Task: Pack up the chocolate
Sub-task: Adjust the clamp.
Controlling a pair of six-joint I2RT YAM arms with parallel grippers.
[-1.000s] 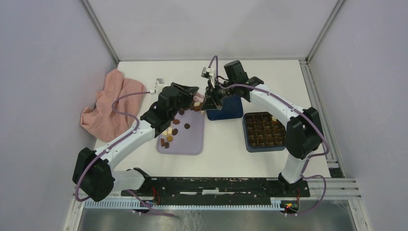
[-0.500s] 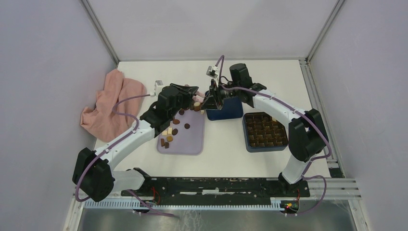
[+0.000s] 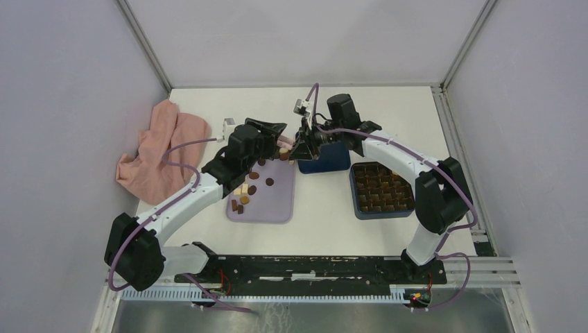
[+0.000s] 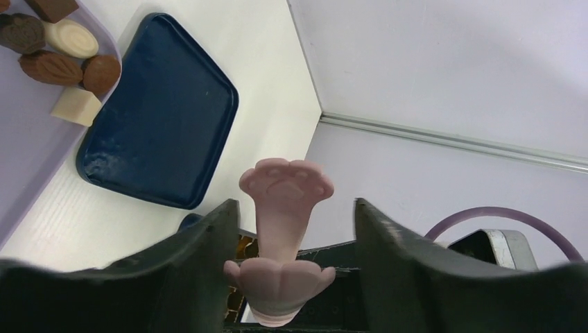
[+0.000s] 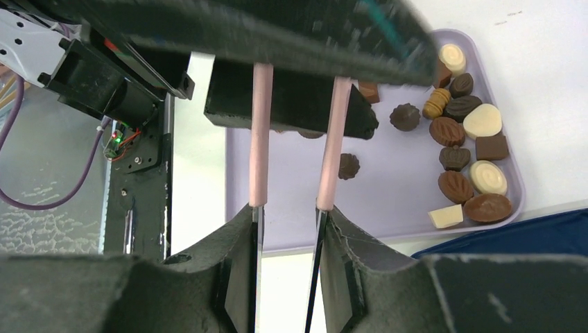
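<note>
Little has moved: the right gripper (image 3: 299, 147) has re-angled slightly at the tray's far right corner, and the left gripper (image 4: 295, 208) has scarcely shifted.

- Right gripper: dark fingers on the two arms of pink tongs, a narrow gap between them, the tongs held. Their tips reach in under the left arm.
- Left gripper: dark jaws wide apart, empty. A pink paw-shaped piece (image 4: 286, 184) shows between them; it is the tip of the right gripper's tongs.
- Chocolate (image 5: 478, 121): all loose on the lilac tray (image 5: 388, 208), clustered at that corner and scattered mid-tray.
- Dark blue lid (image 4: 159, 118): just beside the tray.
- Gridded box (image 3: 357, 201): well apart, to the right.

Step, as judged: adjusting the pink tongs between the two grippers. The next move calls for clearing the crowded left gripper, lowering over one piece, pinching it, then carrying it to a box cell.
</note>
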